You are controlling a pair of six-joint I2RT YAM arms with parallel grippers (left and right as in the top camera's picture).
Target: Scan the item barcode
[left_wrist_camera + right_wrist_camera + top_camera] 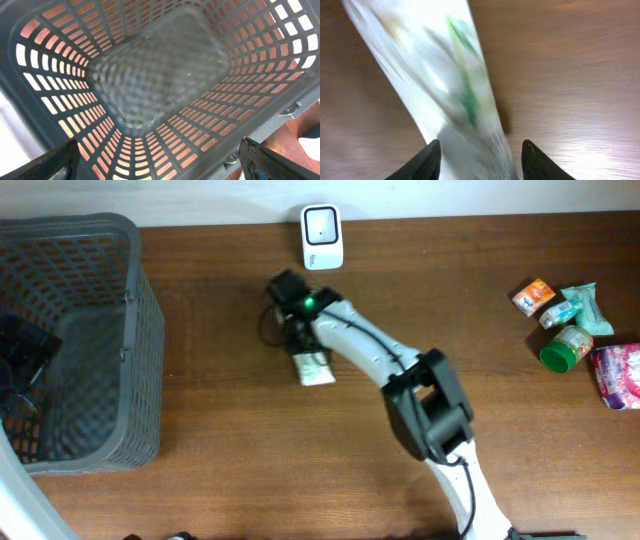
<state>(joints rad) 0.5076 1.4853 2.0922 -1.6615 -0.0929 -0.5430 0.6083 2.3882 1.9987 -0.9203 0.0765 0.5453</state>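
A white packet with green print [316,370] lies on the brown table below the white barcode scanner [322,236], which stands at the back edge. My right gripper [295,330] hangs over the packet's far end. In the right wrist view the packet [445,75] is blurred and runs down between the two black fingers of my right gripper [480,160]. The left finger is at the packet's edge and the right finger stands a little apart from it. My left gripper [160,167] is wide open above the grey basket's floor [160,75] and holds nothing.
The grey slotted basket [130,350] takes up the left end of the table. Several small items sit at the far right: an orange packet [535,297], a teal packet [582,305], a green-lidded jar [565,348] and a pink bag [620,375].
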